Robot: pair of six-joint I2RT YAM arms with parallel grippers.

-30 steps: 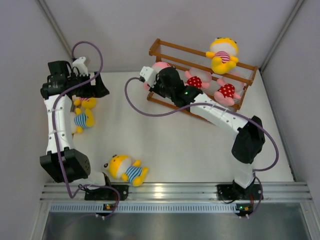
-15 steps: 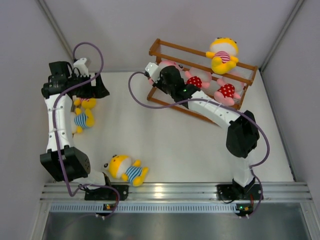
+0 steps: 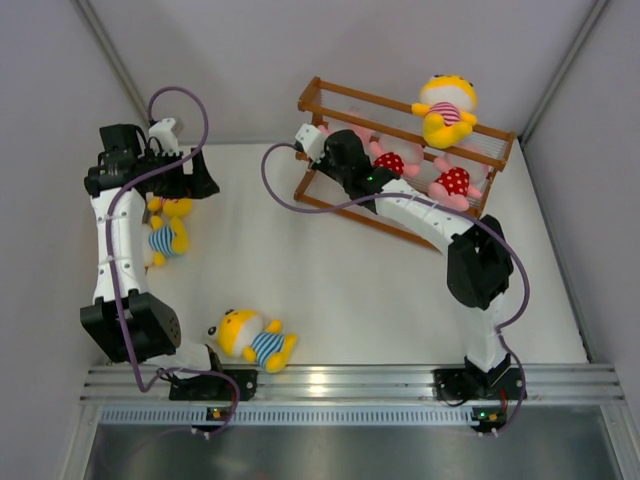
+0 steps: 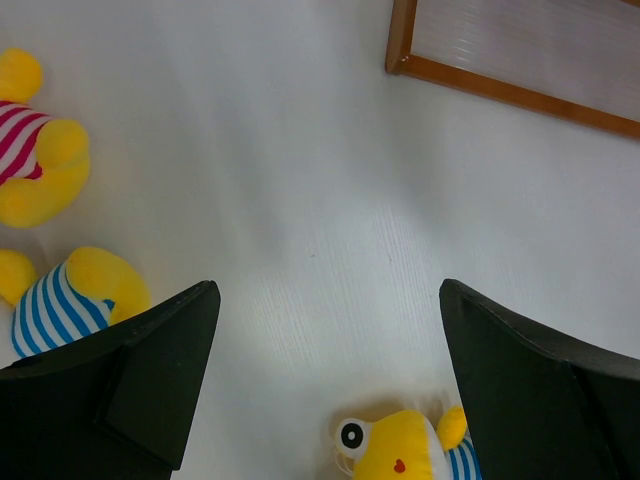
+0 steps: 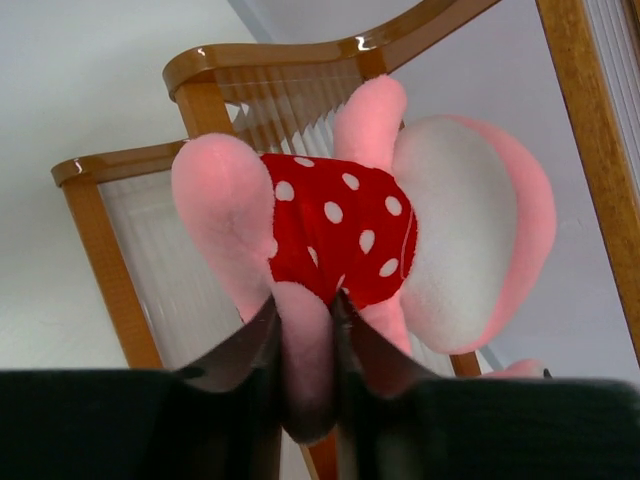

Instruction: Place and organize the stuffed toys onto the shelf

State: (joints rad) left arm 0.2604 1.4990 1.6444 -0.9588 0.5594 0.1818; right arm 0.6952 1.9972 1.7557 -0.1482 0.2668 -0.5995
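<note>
The brown wooden shelf stands at the back right. A yellow pink-striped doll sits on its top tier, and two pink red-dotted dolls lie lower down. My right gripper is at the shelf's left end. In the right wrist view it is shut on a limb of a pink red-dotted doll, held against the shelf rails. My left gripper is open beside yellow dolls at the left. It is empty, above bare table.
Another yellow blue-striped doll lies near the front edge by the left arm's base. The left wrist view shows a pink-striped doll, a blue-striped doll and a shelf corner. Walls close in on both sides.
My right gripper has carried the pink doll back and right, in against the shelf's left end. The left arm has barely moved.
</note>
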